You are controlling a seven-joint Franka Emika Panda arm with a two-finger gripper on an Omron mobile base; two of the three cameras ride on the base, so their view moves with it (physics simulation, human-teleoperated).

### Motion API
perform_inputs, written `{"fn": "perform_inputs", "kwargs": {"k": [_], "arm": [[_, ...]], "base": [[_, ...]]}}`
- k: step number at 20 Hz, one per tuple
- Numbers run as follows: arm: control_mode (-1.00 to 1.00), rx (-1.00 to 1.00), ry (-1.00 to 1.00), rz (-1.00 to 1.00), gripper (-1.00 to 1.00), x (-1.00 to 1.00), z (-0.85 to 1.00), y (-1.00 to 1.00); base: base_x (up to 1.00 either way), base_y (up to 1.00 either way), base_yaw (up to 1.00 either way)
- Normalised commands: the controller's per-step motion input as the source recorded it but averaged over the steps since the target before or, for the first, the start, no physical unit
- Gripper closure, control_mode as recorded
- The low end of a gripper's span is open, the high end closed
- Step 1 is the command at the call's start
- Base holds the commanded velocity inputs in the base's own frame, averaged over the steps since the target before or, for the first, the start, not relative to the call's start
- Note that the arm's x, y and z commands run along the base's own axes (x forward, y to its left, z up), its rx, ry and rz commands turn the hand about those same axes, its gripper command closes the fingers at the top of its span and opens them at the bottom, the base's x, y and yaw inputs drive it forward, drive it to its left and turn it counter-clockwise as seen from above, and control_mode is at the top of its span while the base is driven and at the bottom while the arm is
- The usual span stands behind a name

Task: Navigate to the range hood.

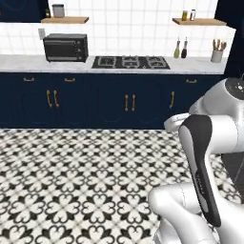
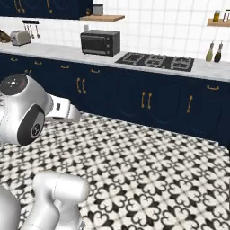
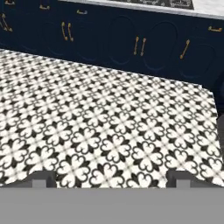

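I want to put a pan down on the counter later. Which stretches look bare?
Bare marble between the toaster oven and the cooktop, and between the cooktop and the two bottles. Crowded at the right end: bottles, utensil holder.

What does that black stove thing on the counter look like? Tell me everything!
The cooktop is a flat black glass rectangle set into the pale marbled counter, lying level. Grey metal grates sit on top over its burners, in a row. It is to the right of the black toaster oven, apart from it, and above navy cabinet doors with gold handles. Nothing rests on it.
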Motion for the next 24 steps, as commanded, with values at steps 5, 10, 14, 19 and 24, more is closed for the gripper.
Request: {"fn": "perform_inputs", "kwargs": {"k": [5,10,14,19,24], "arm": [[1.0,0.0,0.0,0.0,-1.0,0.0,0.0,0.0],[1.0,0.0,0.0,0.0,-1.0,0.0,0.0,0.0],[1.0,0.0,0.0,0.0,-1.0,0.0,0.0,0.0],[1.0,0.0,0.0,0.0,-1.0,0.0,0.0,0.0],[1.0,0.0,0.0,0.0,-1.0,0.0,0.0,0.0]], "base": [[1.0,0.0,-0.26],[1.0,0.13,-0.25],[1.0,0.22,-0.22],[1.0,0.66,-0.22],[1.0,0.87,-0.24]]}}
